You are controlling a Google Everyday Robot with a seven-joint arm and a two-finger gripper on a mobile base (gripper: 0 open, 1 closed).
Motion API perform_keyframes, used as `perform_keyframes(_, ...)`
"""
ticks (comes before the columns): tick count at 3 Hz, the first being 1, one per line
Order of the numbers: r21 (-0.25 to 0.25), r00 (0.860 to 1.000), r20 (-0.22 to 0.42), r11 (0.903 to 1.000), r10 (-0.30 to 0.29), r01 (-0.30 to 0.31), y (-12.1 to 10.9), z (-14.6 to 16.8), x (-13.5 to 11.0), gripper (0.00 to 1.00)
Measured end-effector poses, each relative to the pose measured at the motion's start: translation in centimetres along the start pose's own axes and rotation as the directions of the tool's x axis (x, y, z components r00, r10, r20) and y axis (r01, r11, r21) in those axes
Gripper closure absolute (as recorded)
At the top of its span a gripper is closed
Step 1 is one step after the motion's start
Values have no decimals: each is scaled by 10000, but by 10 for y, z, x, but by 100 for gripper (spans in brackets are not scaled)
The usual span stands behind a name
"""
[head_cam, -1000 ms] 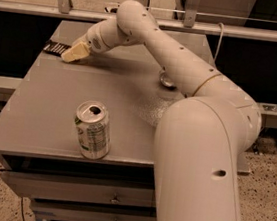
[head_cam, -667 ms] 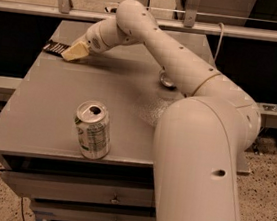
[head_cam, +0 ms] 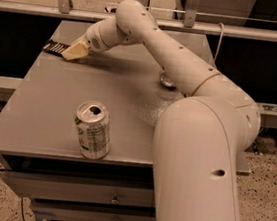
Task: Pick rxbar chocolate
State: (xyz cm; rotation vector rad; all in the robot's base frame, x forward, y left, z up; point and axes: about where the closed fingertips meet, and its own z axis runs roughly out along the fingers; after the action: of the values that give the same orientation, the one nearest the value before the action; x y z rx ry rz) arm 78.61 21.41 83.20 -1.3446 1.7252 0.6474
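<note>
The rxbar chocolate (head_cam: 55,47) is a flat dark bar with pale lettering, lying at the far left edge of the grey table (head_cam: 52,117). My gripper (head_cam: 74,52) is at the end of the white arm, low over the table, with its cream fingers touching the bar's right end. Part of the bar is hidden under the fingers.
A silver-green can (head_cam: 92,129) stands upright near the table's front edge. A round metal object (head_cam: 166,79) shows just behind the arm at mid-table. My large white arm covers the right side. Drawers (head_cam: 67,194) sit below the tabletop.
The arm and gripper stay at the bar's right end; no clear movement. The can has not moved.
</note>
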Motion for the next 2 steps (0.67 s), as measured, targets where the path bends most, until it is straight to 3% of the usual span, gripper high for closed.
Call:
perform_keyframes(1,1,10000,1,10000,-2,2,0,0,0,100)
perform_keyframes(2,536,9954,370,9948,-885,864,2,-35,-22,100)
